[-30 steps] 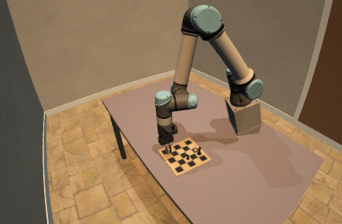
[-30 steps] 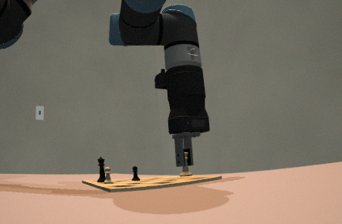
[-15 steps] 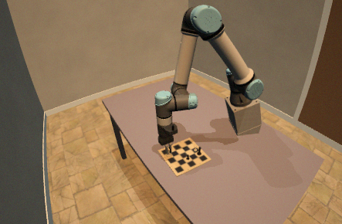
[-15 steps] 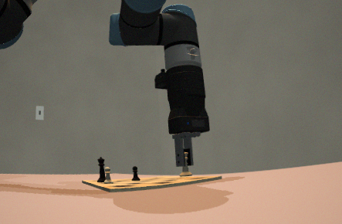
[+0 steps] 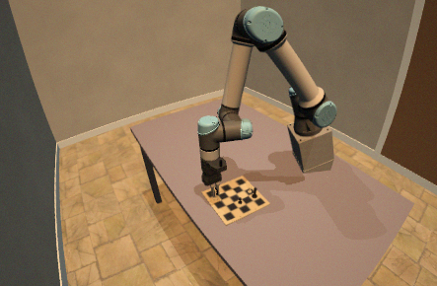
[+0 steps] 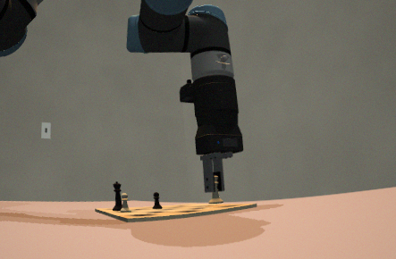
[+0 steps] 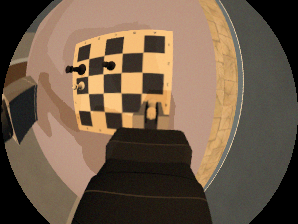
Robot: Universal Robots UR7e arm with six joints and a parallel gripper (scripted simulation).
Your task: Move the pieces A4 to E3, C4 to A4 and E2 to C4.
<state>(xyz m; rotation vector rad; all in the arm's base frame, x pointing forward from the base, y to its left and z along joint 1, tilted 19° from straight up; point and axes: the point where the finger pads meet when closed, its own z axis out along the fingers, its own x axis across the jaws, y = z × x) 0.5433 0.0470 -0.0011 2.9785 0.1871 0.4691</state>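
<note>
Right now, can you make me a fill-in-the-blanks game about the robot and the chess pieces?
1. The gripper is shut on a ____-coloured piece.
2. That piece's base hangs just above the ____.
3. Away from the gripper, the board holds ____ other pieces.
4. The tallest of them, the queen, is ____ in colour.

Missing words: light; board; three; black

Beige walls (image 5: 112, 54), tan stone-tile floor (image 5: 108, 237), mauve table (image 5: 305, 232) on dark legs, white wall switch (image 6: 46, 130)
</note>
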